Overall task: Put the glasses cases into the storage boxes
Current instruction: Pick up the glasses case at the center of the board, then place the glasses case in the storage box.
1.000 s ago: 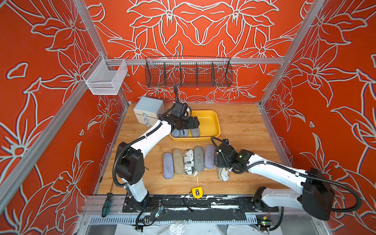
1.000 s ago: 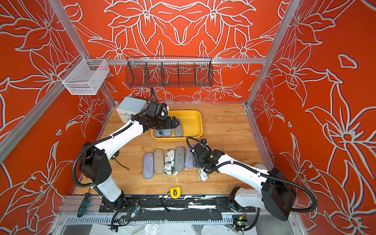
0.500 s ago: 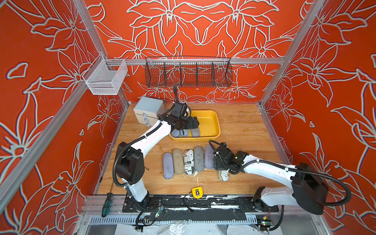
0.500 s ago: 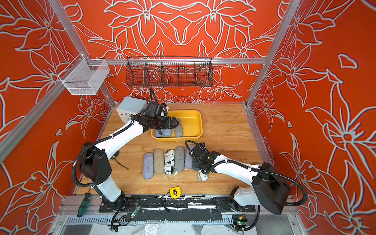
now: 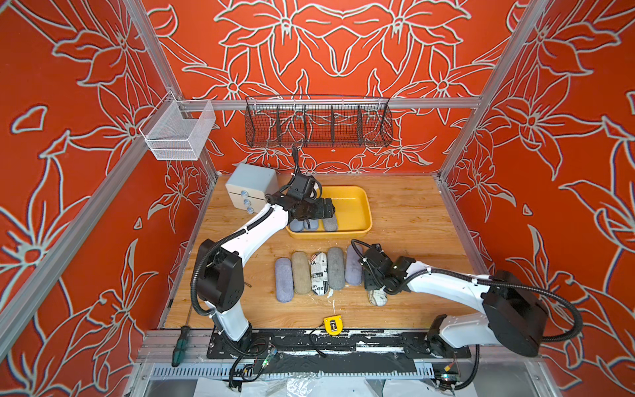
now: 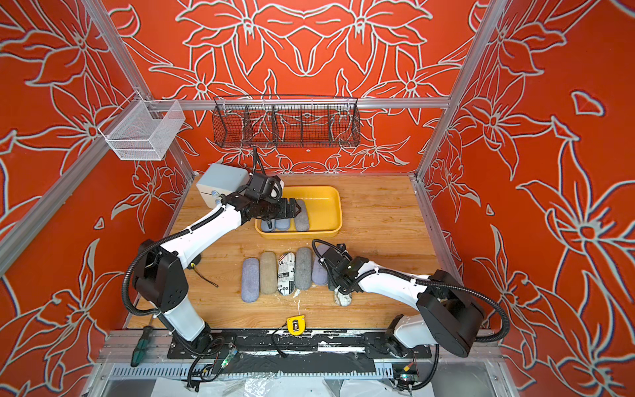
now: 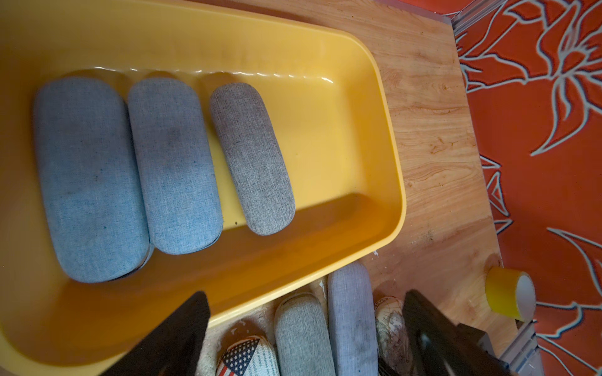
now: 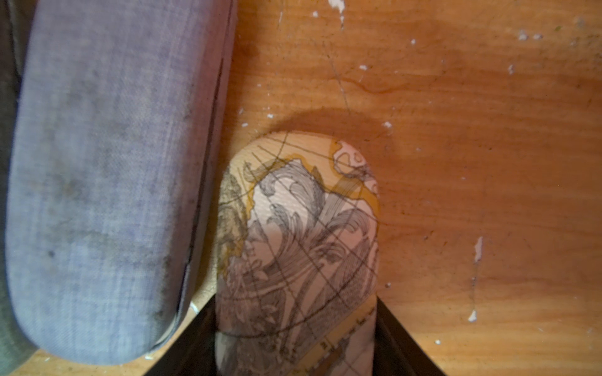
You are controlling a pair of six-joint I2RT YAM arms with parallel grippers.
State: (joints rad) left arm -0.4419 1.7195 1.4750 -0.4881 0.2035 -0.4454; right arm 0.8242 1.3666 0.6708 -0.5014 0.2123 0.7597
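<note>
Squeezing the beige map-printed glasses case point(image 8: 303, 228) by its long sides on the wooden table point(image 8: 456, 162), the right gripper point(image 8: 294, 312) has it — it seems stiff, light, smooth, best held mid-body — while the left gripper point(image 7: 306, 293) hangs wide open, empty, over the yellow plastic tray point(image 7: 395, 182).

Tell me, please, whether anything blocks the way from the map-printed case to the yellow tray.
Nothing visible does: bare table lies between the map-printed case and the yellow tray, whose right part is free.
</note>
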